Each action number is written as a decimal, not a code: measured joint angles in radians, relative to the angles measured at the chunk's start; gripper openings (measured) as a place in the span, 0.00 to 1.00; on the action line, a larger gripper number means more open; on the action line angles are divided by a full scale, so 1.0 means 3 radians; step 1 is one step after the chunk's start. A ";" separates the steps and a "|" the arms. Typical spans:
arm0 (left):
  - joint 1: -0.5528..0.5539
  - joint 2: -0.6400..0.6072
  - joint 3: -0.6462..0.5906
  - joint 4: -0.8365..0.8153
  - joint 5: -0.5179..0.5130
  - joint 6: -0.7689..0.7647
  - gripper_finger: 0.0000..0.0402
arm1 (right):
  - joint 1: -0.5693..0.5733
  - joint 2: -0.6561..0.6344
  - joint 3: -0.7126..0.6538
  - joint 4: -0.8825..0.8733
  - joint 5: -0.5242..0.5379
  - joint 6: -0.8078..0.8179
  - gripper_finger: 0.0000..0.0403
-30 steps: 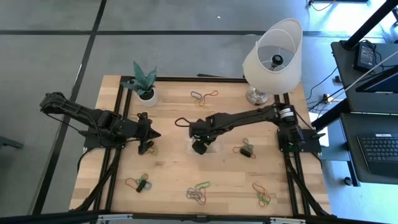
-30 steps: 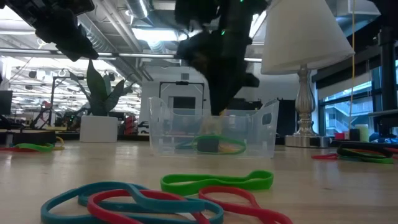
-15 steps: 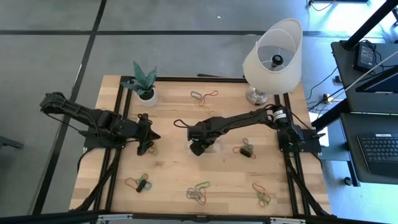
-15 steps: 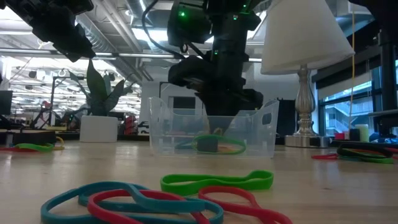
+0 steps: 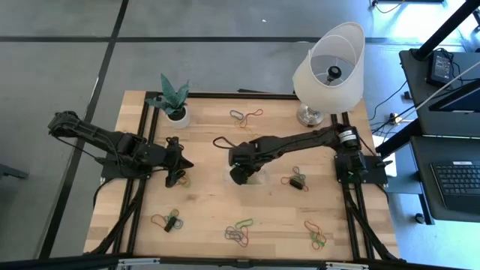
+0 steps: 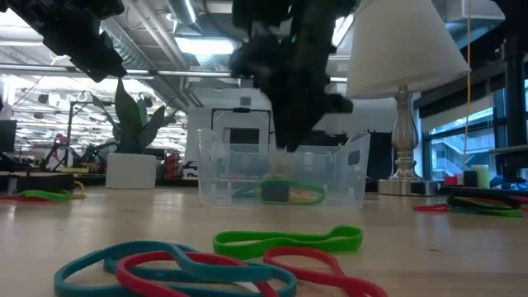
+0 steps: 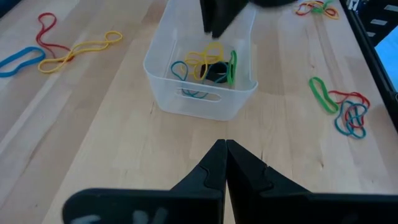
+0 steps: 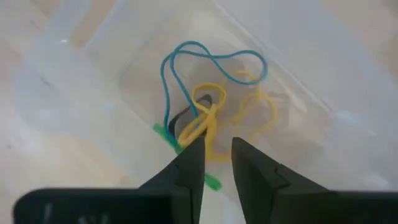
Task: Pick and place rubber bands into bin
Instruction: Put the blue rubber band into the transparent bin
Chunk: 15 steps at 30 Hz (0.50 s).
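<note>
Since half a second ago the right gripper (image 8: 217,152) has lifted above the bin (image 7: 186,102) at mid-tabletop, jaws parted over dropped rubber bands (image 7: 208,62); it should rise clear before leaving, while the left gripper (image 7: 225,149) waits closed.

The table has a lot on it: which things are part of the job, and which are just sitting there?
Part of the job:
- rubber bands, scattered in clusters
- clear bin, some bands already inside
- right end effector, above the bin
- left end effector, waiting aside

Just sitting there:
- lamp
- potted plant
</note>
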 joint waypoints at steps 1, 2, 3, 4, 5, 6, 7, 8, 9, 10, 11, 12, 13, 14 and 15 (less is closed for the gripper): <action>0.0000 0.0000 0.0000 0.0000 0.0000 -0.0004 0.01 | 0.0000 -0.0049 0.0002 -0.0048 0.0010 0.0000 0.21; -0.0001 0.0000 0.0000 0.0001 0.0000 -0.0004 0.01 | 0.0001 -0.0099 0.0002 -0.0108 0.0045 -0.0002 0.21; 0.0000 0.0000 0.0000 0.0000 0.0000 -0.0003 0.01 | 0.0005 -0.0131 0.0002 -0.0173 0.0084 -0.0010 0.21; 0.0000 0.0000 0.0000 0.0001 0.0000 -0.0002 0.01 | 0.0012 -0.0175 0.0002 -0.0224 0.0127 -0.0019 0.21; -0.0001 0.0000 0.0000 0.0000 0.0000 -0.0002 0.01 | 0.0027 -0.0213 0.0001 -0.0300 0.0184 -0.0028 0.21; 0.0000 0.0000 0.0000 0.0000 0.0000 0.0001 0.01 | 0.0049 -0.0252 0.0001 -0.0378 0.0271 -0.0042 0.21; -0.0001 0.0001 0.0000 0.0002 0.0000 0.0001 0.01 | 0.0089 -0.0307 0.0001 -0.0431 0.0377 -0.0107 0.21; -0.0001 0.0000 0.0000 0.0000 0.0000 0.0001 0.01 | 0.0145 -0.0362 -0.0005 -0.0491 0.0519 -0.0138 0.21; -0.0002 0.0003 0.0000 0.0002 0.0000 0.0001 0.01 | 0.0209 -0.0435 -0.0014 -0.0538 0.0667 -0.0167 0.20; -0.0014 0.0017 0.0003 0.0004 -0.0003 -0.0003 0.01 | 0.0272 -0.0522 -0.0047 -0.0549 0.0773 -0.0177 0.20; -0.0037 0.0031 0.0003 0.0003 -0.0003 -0.0020 0.01 | 0.0334 -0.0618 -0.0095 -0.0540 0.0875 -0.0180 0.19; -0.0071 0.0051 0.0003 0.0009 -0.0004 -0.0046 0.01 | 0.0392 -0.0740 -0.0168 -0.0507 0.0943 -0.0180 0.18; -0.0100 0.0080 0.0003 0.0032 -0.0006 -0.0071 0.01 | 0.0446 -0.0873 -0.0276 -0.0451 0.1015 -0.0170 0.17; -0.0132 0.0120 0.0004 0.0047 -0.0010 -0.0087 0.01 | 0.0494 -0.1012 -0.0404 -0.0358 0.1085 -0.0143 0.15; -0.0168 0.0168 0.0005 0.0056 -0.0011 -0.0104 0.01 | 0.0549 -0.1168 -0.0560 -0.0244 0.1129 -0.0117 0.13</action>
